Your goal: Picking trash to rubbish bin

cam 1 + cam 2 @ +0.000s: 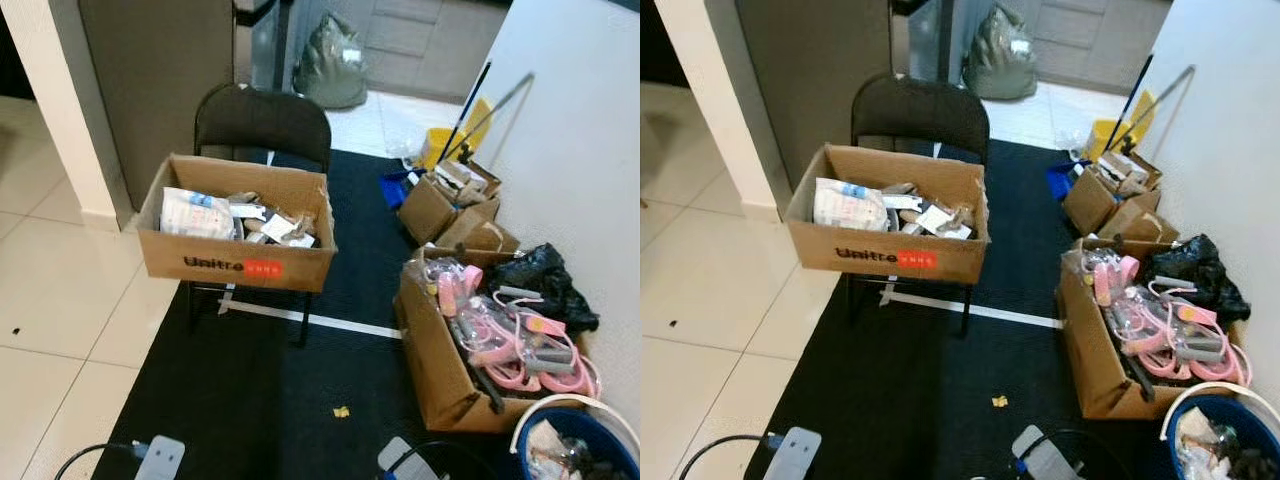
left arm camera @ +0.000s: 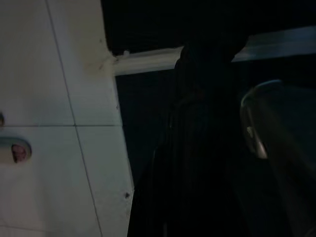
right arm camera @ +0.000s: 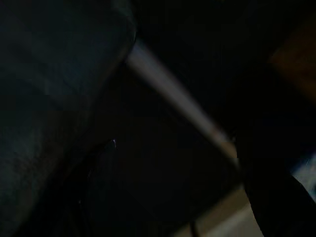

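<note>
centre frame, black mat [image 1: 230, 400] lies open below box [image 1: 237, 265] printed "unitree"; both grippers' finger state unreadable, too dark.

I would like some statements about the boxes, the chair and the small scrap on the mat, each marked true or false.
1. The Unitree box stands on the black chair. True.
2. The small yellow scrap lies on the white tiles. False: it lies on the black mat.
3. The box with pink items is on the robot's right side, near the wall. True.
4. The Unitree box is empty. False: it holds packets and papers.
5. The blue bin stands behind the chair. False: it stands at the near right, beside the box with pink items.
</note>
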